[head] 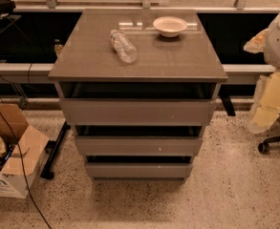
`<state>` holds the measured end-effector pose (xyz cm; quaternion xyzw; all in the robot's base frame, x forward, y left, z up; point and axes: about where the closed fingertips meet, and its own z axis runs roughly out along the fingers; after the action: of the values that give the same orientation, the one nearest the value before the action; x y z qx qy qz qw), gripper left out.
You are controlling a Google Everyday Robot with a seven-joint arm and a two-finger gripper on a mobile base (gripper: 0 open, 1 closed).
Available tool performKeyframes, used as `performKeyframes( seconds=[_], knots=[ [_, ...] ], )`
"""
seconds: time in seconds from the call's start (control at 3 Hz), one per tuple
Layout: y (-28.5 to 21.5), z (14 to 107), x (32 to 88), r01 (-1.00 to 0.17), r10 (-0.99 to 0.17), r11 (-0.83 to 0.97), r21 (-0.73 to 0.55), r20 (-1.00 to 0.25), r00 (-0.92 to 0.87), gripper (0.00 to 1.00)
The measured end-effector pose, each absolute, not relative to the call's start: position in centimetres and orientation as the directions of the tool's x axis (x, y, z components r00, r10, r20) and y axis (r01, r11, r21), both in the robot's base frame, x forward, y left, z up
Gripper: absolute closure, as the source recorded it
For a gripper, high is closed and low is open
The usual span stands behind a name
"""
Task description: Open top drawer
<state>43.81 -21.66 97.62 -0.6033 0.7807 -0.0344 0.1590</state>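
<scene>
The top drawer (137,111) is the widest of three plain grey handleless fronts on a grey cabinet (82,63) in the middle of the camera view. A dark gap shows between its upper edge and the cabinet top. Below it sit the mid-sized front (138,146) with a small white speck and the smallest front (138,170). My arm shows as a white and cream shape at the right edge, and my gripper (257,41) is up there, well to the right of the cabinet and touching none of the drawers.
A clear plastic bottle (123,46) lies on the cabinet top beside a white bowl (170,26). An open cardboard box (11,162) and cables sit on the floor at the left, with a black stand leg (55,149). A chair castor (263,147) is at the right.
</scene>
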Motion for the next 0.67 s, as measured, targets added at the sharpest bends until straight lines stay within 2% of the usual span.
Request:
performKeyframes(
  seconds=[0.67],
  knots=[
    [-21.2, 96.5, 44.3, -0.921, -0.941, 0.28, -0.269, -0.266, -0.209, 0.0]
  ],
)
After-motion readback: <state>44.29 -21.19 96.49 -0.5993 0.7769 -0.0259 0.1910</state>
